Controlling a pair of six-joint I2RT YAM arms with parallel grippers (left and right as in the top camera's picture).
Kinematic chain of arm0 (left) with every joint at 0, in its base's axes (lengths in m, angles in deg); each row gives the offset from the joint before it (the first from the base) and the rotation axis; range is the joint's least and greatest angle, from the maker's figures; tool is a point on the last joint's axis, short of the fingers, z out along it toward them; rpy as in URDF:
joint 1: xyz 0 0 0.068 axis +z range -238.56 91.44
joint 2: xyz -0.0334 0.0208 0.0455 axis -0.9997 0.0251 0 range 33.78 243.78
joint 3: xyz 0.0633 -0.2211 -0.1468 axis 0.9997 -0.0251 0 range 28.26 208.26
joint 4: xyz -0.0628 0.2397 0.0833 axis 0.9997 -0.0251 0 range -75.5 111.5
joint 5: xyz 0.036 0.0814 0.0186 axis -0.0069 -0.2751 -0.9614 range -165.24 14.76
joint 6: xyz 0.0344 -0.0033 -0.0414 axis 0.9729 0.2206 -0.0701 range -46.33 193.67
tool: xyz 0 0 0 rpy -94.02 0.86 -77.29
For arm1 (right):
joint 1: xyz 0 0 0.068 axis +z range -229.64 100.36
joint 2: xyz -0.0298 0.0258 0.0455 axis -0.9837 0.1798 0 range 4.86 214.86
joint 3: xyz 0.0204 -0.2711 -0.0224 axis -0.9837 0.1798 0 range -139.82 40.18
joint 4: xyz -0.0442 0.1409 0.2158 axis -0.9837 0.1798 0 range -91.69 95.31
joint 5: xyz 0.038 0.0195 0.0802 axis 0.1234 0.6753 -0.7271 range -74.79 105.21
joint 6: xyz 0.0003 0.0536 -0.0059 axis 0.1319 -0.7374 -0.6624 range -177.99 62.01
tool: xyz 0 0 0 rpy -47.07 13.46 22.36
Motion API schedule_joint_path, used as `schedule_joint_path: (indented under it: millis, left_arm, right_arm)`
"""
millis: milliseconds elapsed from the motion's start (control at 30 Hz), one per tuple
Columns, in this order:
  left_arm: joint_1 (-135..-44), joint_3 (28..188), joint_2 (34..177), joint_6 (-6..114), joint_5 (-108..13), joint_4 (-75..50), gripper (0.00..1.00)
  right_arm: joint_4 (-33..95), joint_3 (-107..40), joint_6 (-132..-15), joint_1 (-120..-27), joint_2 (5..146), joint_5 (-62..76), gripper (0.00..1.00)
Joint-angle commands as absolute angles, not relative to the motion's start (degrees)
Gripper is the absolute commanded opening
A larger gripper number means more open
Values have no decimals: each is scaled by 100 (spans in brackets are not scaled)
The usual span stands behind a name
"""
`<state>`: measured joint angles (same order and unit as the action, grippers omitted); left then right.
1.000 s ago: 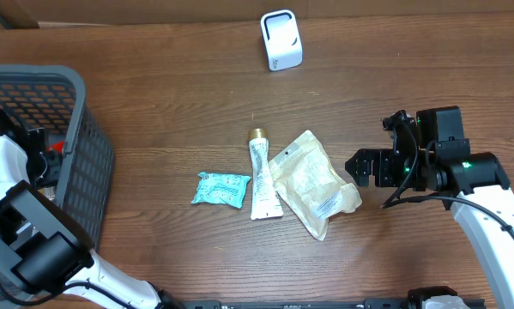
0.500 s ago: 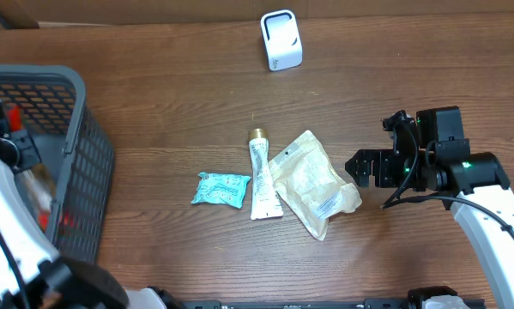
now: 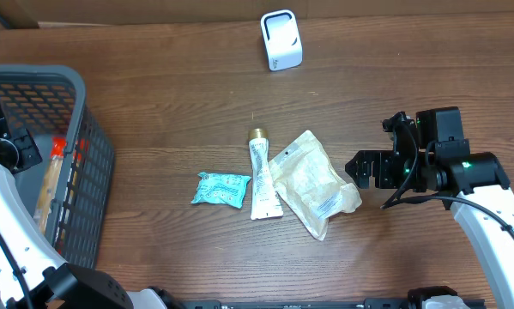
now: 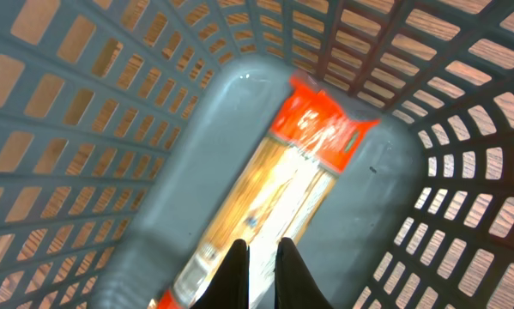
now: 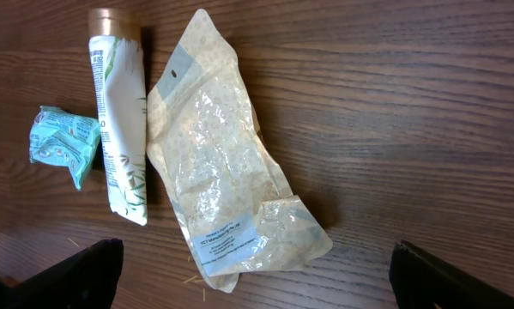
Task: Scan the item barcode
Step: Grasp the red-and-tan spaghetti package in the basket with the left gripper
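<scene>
Over the last second only the left side is seen to change. The left arm is drawn up and back towards the outer edge of the basket (image 3: 89,184), and a long packet with an orange end (image 4: 301,159), hidden under the arm a second ago, is now exposed lying flat on the basket floor. The left pincer (image 4: 261,257) is shown by its own camera with its two fingers pressed together above that packet, apart from it and with nothing caught between them.

On the right nothing is altered. The right pincer (image 5: 257,276) is held spread to its widest and empty, its fingers at the two lower corners of its wrist view, low over the counter (image 3: 171,103). The clear pouch (image 3: 312,183), the tube (image 3: 262,176) touching its left edge and the small teal packet (image 3: 221,189) beside the tube are found exactly where they lay a second ago, near the middle of the counter. The white scanner (image 3: 281,40) stands well apart at the far edge.

From this it is judged that the orange-ended packet is still to be picked up and scanned. That packet, lying in the basket below the left pincer, is judged the likeliest candidate; it is not now held.
</scene>
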<state>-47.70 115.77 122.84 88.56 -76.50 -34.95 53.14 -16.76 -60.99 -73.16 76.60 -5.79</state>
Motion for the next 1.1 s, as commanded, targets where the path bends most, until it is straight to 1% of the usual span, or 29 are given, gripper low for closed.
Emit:
schedule_joint_path:
  millis: [0, 67, 100, 167, 200, 233, 267, 367, 600, 833, 900, 933, 967, 1067]
  left_arm:
    - [-4766, 11509, 12304, 8734, -7580, -3434, 4]
    - [-4766, 11505, 12376, 8734, -7582, -3442, 4]
    - [-4766, 11487, 12430, 8736, -7582, -3453, 11]
    - [-4766, 11424, 12557, 8740, -7621, -3469, 37]
    - [-4766, 11378, 12634, 8749, -7661, -3464, 52]
    - [-4766, 11317, 12736, 8793, -7715, -3466, 60]
    - [-4766, 11264, 12826, 8869, -7735, -3473, 63]
    - [-4763, 11030, 13185, 9215, -7737, -3482, 67]
    - [-4763, 10665, 13799, 9730, -7735, -3220, 71]
    - [-4763, 10646, 14199, 9986, -7783, -2756, 77]
    - [-4763, 10646, 14236, 9986, -7840, -2605, 86]
    - [-4763, 10646, 14260, 9990, -7842, -2503, 95]
    - [-4763, 10646, 14290, 10041, -7842, -2435, 100]
    - [-4761, 10641, 14409, 10093, -7840, -2323, 99]
  right_arm:
    - [5309, -1795, -6119, -7286, 7663, -590, 100]
    - [5320, -1795, -6117, -7286, 7663, -590, 100]
    - [5327, -1795, -6117, -7286, 7663, -590, 100]
    - [5331, -1795, -6119, -7286, 7663, -590, 100]
    - [5329, -1795, -6117, -7286, 7663, -590, 100]
    - [5329, -1795, -6117, -7286, 7663, -590, 100]
    - [5329, -1795, -6119, -7286, 7663, -590, 100]
    - [5342, -1795, -6119, -7286, 7663, -590, 100]
    - [5360, -1795, -6117, -7286, 7663, -587, 100]
    - [5423, -1795, -6119, -7286, 7663, -587, 100]
    - [5430, -1795, -6119, -7286, 7663, -590, 100]
    - [5441, -1795, -6119, -7286, 7663, -590, 100]
    - [5443, -1795, -6119, -7286, 7663, -590, 100]
    - [5443, -1795, -6121, -7286, 7663, -590, 100]
